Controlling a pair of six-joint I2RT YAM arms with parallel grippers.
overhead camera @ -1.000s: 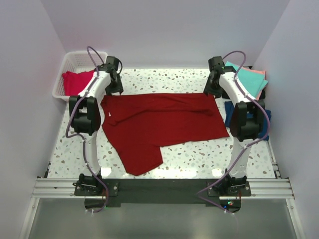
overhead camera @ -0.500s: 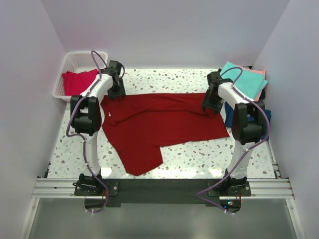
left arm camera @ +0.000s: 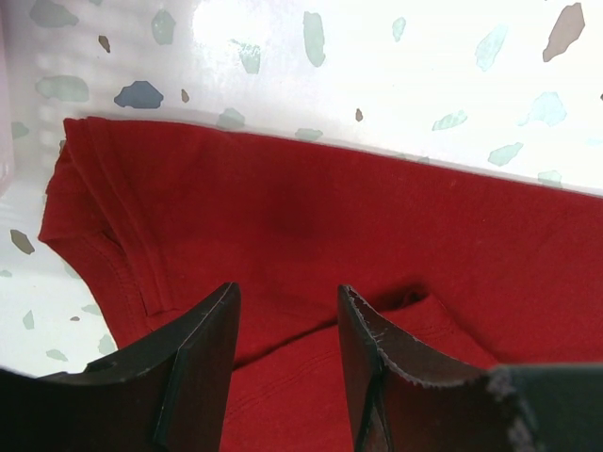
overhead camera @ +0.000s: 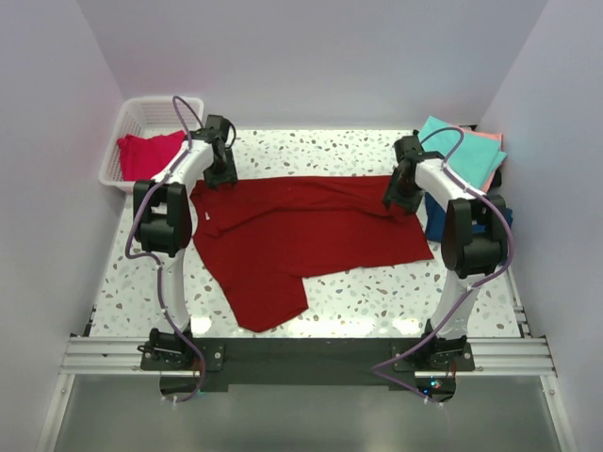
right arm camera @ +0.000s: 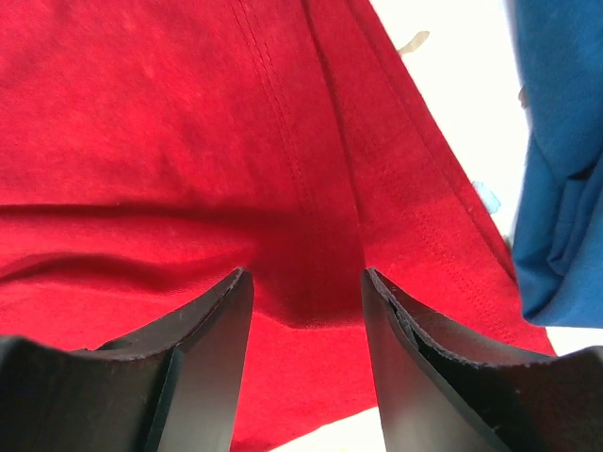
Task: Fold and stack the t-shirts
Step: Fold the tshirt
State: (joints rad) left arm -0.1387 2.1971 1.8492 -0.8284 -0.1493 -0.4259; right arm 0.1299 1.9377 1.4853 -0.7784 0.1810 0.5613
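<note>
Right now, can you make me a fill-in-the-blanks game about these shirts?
The big shirt spread on the table is dark ____.
The pinkish-red shirt lies in the white basket at the far ____.
The teal shirt lies ____ the salmon pink shirt.
Over the big shirt, the left tool and the right tool both hold their jaws ____.
Missing words: red; left; on; open.

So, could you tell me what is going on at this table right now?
Two robot arms are working on a large dark red t-shirt spread on the table. The left gripper is over its far left corner and the right gripper over its far right edge, both with jaws open. It is partly folded. A pinkish-red shirt lies in the white basket; a teal shirt, a salmon shirt and a navy shirt sit along the right side.
</note>
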